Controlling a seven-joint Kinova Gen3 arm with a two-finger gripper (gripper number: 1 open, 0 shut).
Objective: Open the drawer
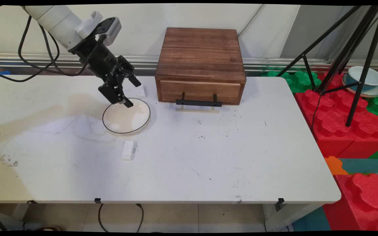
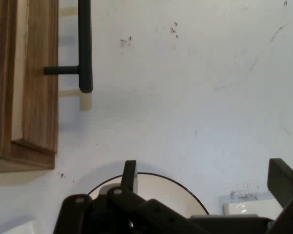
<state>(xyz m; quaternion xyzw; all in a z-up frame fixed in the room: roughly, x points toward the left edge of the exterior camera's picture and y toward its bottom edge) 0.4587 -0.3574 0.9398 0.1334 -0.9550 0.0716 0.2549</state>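
Note:
My black gripper (image 1: pixel 132 93) hangs open high above the far rim of a white plate with a thin black edge (image 1: pixel 126 117). Nothing is between its fingers (image 2: pixel 129 174). The plate is empty. In the hand view the plate (image 2: pixel 158 192) lies below the gripper (image 2: pixel 205 183), partly hidden by the linkage. A small white block (image 1: pixel 128 150) rests on the table in front of the plate and shows in the hand view as a white block (image 2: pixel 243 208) too. A second small white block (image 1: pixel 141 91) stands just behind the gripper, near the wooden box.
A wooden drawer box (image 1: pixel 200 64) stands at the table's back middle, its drawer shut, with a black bar handle (image 1: pixel 199 103); in the hand view the box (image 2: pixel 34 97) and handle (image 2: pixel 85 48) are at upper left. Red foam blocks (image 1: pixel 343 121) and a black tripod (image 1: pixel 359 59) stand off the table's right edge.

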